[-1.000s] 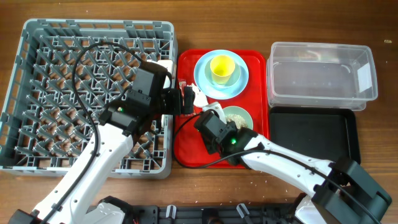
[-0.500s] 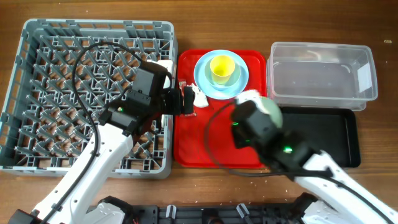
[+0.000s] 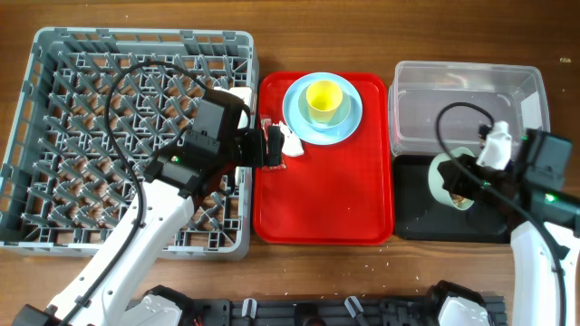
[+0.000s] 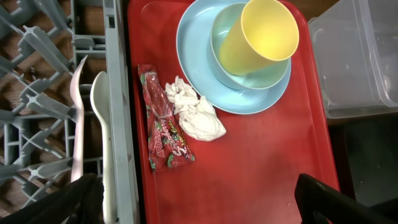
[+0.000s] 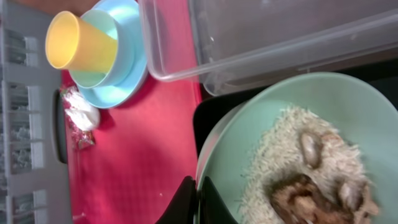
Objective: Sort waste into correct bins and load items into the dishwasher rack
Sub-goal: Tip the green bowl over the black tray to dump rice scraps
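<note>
Right arm: jaws of the right gripper [image 5: 198,198] are clenched on the rim of the pale green bowl [image 3: 449,178]. The bowl is over the left part of the black tray [image 3: 426,217], by the table's [image 3: 317,36] right edge. From above it looks tipped, and I can't tell whether it touches the tray. The food scraps [image 5: 311,180], whitish crumbs with brown lumps, are inside the bowl.

Left arm: jaws of the left gripper [image 3: 272,147] are wide apart and gripping nothing. They sit over the left edge of the red serving tray [image 3: 322,199], right next to the dishwasher rack's [image 3: 82,136] right wall.

Layout:
- The rack takes up the left end of the table. The white fork [image 4: 78,118] and spoon [image 4: 102,124] lie side by side inside it, along its right wall.
- The red tray is mid-table. The light blue plate [image 3: 304,127] is at its far end, with the yellow cup [image 3: 324,96] in another bowl on it.
- The crumpled napkin [image 4: 196,115] is on the red tray and touches the plate's left rim.
- The red snack wrapper [image 4: 163,127] lies just left of the napkin, close to the tray's left lip.
- The clear tub [image 3: 467,104] is at the far right corner of the table, directly beyond the black tray, with their edges meeting.
</note>
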Tool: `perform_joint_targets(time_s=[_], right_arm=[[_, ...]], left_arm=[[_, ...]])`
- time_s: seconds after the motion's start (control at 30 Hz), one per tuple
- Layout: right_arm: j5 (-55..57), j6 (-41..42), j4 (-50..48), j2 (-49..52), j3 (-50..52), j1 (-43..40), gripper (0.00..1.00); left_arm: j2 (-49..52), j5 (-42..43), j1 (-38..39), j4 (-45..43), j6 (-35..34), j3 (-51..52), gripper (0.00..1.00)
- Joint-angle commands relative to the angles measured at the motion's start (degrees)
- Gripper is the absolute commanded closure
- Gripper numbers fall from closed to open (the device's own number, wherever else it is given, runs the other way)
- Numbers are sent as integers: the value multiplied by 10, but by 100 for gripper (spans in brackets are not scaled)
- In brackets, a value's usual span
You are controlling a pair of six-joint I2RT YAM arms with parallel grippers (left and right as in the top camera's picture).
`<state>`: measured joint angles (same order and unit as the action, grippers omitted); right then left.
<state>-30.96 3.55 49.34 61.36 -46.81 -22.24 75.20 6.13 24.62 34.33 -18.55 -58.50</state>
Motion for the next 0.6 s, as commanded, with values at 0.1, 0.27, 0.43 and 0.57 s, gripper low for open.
perform_joint_targets(time_s=[0.1, 0.27, 0.43, 0.57], right_arm=[[-281, -153, -24, 70, 64, -137, 96], [-414, -201, -7, 121, 71, -235, 96], [-425, -201, 6, 165, 71, -315, 96], [-458, -179, 10, 218, 71, -360, 96]], left_arm=[[-1, 9, -4, -2, -1, -8, 0], [-1, 9, -4, -2, -1, -8, 0], [-1, 9, -4, -2, -1, -8, 0], [-1, 9, -4, -2, -1, -8, 0]])
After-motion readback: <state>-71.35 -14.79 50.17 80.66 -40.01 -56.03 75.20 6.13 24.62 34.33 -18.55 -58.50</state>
